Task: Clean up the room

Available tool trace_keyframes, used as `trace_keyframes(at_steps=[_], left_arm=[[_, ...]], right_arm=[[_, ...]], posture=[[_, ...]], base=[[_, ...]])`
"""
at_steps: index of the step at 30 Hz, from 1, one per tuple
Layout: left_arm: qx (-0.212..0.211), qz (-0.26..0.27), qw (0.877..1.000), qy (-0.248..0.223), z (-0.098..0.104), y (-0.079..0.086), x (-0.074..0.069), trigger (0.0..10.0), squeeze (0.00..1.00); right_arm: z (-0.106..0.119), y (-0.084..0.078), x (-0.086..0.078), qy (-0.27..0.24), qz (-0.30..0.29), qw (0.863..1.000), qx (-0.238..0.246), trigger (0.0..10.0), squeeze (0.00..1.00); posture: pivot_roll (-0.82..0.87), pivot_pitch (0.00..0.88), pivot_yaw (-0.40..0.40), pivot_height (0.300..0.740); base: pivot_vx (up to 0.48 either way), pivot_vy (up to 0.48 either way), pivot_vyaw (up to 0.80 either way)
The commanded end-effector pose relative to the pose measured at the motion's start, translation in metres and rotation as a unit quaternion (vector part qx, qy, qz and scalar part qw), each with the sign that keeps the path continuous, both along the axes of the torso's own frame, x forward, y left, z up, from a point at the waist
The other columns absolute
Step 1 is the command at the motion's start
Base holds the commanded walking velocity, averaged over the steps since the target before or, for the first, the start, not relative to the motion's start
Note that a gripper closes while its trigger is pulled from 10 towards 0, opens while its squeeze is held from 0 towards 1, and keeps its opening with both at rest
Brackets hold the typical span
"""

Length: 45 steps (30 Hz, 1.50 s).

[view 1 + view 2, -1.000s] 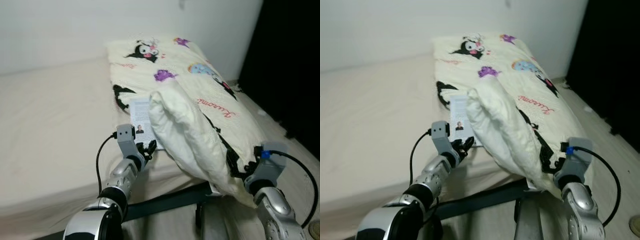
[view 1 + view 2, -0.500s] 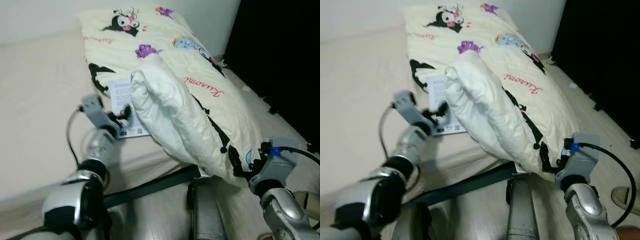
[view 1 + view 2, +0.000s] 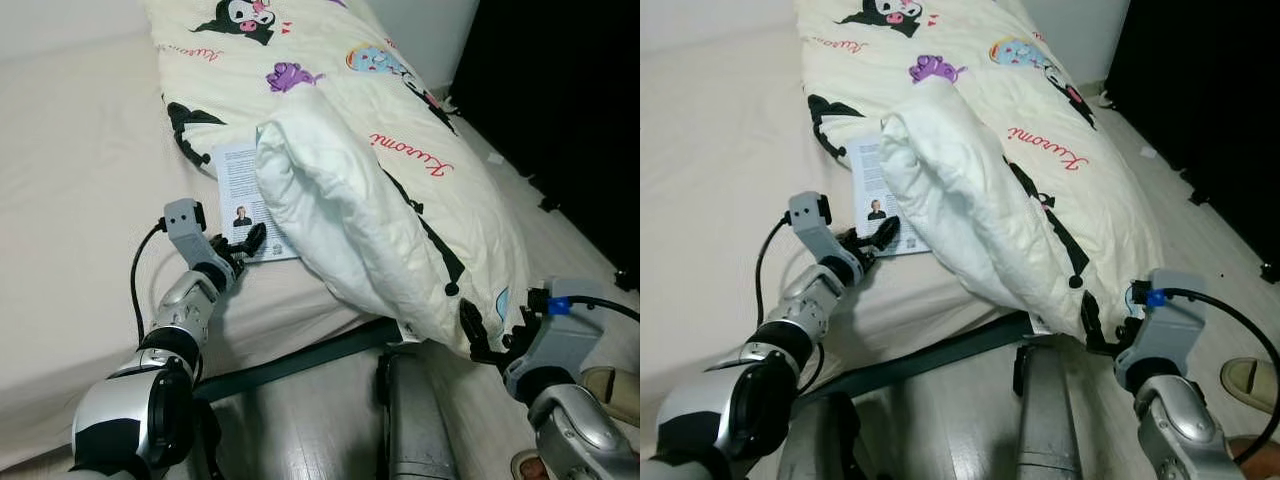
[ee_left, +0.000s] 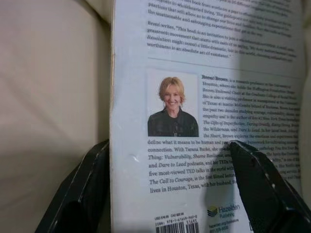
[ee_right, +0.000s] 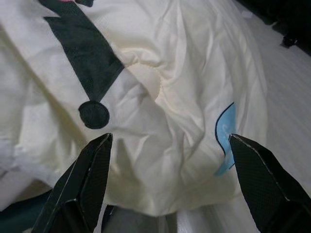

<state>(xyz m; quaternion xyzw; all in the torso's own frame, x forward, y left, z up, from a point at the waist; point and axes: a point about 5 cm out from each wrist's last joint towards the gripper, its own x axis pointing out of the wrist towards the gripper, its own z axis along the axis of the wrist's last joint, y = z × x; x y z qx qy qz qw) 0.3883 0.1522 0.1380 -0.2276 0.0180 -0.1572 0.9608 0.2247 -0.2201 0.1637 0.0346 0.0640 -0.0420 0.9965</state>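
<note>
A: Where's the left gripper [image 3: 243, 247] right now?

B: Reaching over the beige bed sheet [image 3: 80, 200], at the near edge of a paperback book [image 3: 245, 195] that lies back cover up. Its two black fingers are spread wide, one just off the book's left edge, the other over its cover. The wrist view shows the author photo and the barcode just ahead of the fingertips [image 4: 252, 165].

A: Is it gripping the book?

B: No, the fingers are apart with part of the cover between them, not pinched on it.

A: And what's beyond the book?

B: Just past that gripper, on its right, a folded white bulge of the comforter [image 3: 340, 230] overlaps the book's far side. The comforter is cream with black, purple and blue cartoon characters and red lettering.

A: The right gripper [image 3: 490, 345]?

B: Down at the comforter's lower corner, which hangs over the bed's edge above a dark bed frame rail [image 3: 300, 362]. Its fingers are also spread open, with crumpled cream fabric directly ahead between them, bearing a black patch and a blue outline.

A: Touching the fabric?

B: Can't tell.
</note>
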Motion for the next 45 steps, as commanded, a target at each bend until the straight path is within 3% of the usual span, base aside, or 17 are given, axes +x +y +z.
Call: trace_keyframes(at_steps=[1,2,5,9,10,11,12,13,16,23,34,38,39,40,41,43,45], left_arm=[[-0.023,-0.051,0.996,0.064,-0.032,-0.016,-0.014,10.0,0.00],[-0.023,-0.051,0.996,0.064,-0.032,-0.016,-0.014,10.0,0.00],[-0.120,-0.085,0.986,0.076,-0.033,-0.035,-0.017,10.0,0.00],[-0.204,-0.102,0.970,0.080,-0.030,-0.050,-0.017,10.0,0.00],[-0.235,-0.110,0.962,0.079,-0.028,-0.057,-0.017,4.5,0.00],[-0.253,-0.117,0.957,0.078,-0.026,-0.065,-0.018,2.4,0.00],[-0.253,-0.117,0.957,0.078,-0.026,-0.065,-0.018,2.4,0.00],[-0.268,-0.123,0.952,0.077,-0.025,-0.070,-0.018,0.0,0.00],[-0.270,-0.132,0.950,0.080,-0.027,-0.082,-0.021,0.0,0.00],[-0.264,-0.133,0.952,0.079,-0.029,-0.078,-0.022,0.0,0.00],[-0.234,-0.091,0.967,0.047,-0.025,-0.047,-0.016,0.0,0.00],[-0.208,-0.049,0.976,-0.047,0.025,-0.019,0.005,0.0,0.00],[-0.187,-0.019,0.979,-0.081,0.046,-0.001,0.012,0.0,0.00],[-0.187,-0.019,0.979,-0.081,0.046,-0.001,0.012,0.0,0.00],[-0.129,0.036,0.982,-0.135,0.079,0.031,0.017,0.0,0.00],[-0.110,0.055,0.980,-0.157,0.092,0.044,0.017,0.0,0.00],[-0.051,0.095,0.978,-0.180,0.111,0.065,0.016,0.0,0.00]], right_arm=[[0.002,-0.004,-0.004,0.006,-0.008,1.000,0.000,10.0,0.00],[0.002,-0.004,-0.004,0.006,-0.008,1.000,0.000,10.0,0.00],[0.005,-0.005,-0.004,0.004,-0.011,1.000,0.000,10.0,0.00],[0.007,-0.007,-0.004,0.001,-0.015,1.000,0.002,10.0,0.00],[0.009,-0.008,-0.004,-0.006,-0.017,1.000,0.006,10.0,0.00],[0.011,-0.009,-0.004,-0.014,-0.020,1.000,0.009,10.0,0.00],[0.011,-0.009,-0.004,-0.014,-0.020,1.000,0.009,10.0,0.00],[0.013,-0.009,-0.004,-0.019,-0.023,0.999,0.012,10.0,0.00],[0.018,-0.011,-0.001,-0.031,-0.026,0.999,0.010,10.0,0.00],[0.026,-0.013,0.004,-0.045,-0.026,0.999,0.008,10.0,0.00],[0.039,-0.009,0.014,-0.075,-0.022,0.997,0.012,10.0,0.00],[0.059,-0.002,0.031,-0.115,-0.003,0.993,0.019,10.0,0.00],[0.069,0.006,0.038,-0.133,0.019,0.991,0.015,10.0,0.00],[0.069,0.006,0.038,-0.133,0.019,0.991,0.015,10.0,0.00],[0.086,0.021,0.049,-0.163,0.057,0.985,0.007,10.0,0.00],[0.092,0.026,0.053,-0.173,0.071,0.982,0.005,10.0,0.00],[0.096,0.035,0.061,-0.178,0.098,0.979,0.006,10.0,0.00]], posture=[[-0.31,0.378,0.064,0.311],[-0.31,0.378,0.064,0.311],[-0.32,0.379,0.060,0.300],[-0.33,0.376,0.058,0.300],[-0.33,0.377,0.059,0.300],[-0.33,0.375,0.058,0.300],[-0.33,0.375,0.058,0.300],[-0.33,0.371,0.058,0.300],[-0.34,0.363,0.060,0.300],[-0.33,0.344,0.065,0.300],[-0.31,0.300,0.086,0.300],[-0.27,0.262,0.095,0.300],[-0.25,0.247,0.098,0.300],[-0.25,0.247,0.098,0.300],[-0.23,0.231,0.099,0.300],[-0.23,0.231,0.099,0.300],[-0.20,0.213,0.101,0.300]], base=[[0.000,0.000,0.00],[0.000,0.000,0.00],[0.000,0.000,0.00],[0.000,0.000,0.00],[0.000,0.000,0.00],[0.000,0.000,0.00],[0.000,0.000,0.00],[0.000,0.000,0.00],[0.000,0.000,0.00],[0.000,0.000,0.00],[0.000,0.000,0.00],[0.000,0.000,0.00],[0.000,0.000,0.00],[0.000,0.000,0.00],[0.000,0.000,0.00],[0.000,0.000,0.00],[0.000,0.000,0.00]])
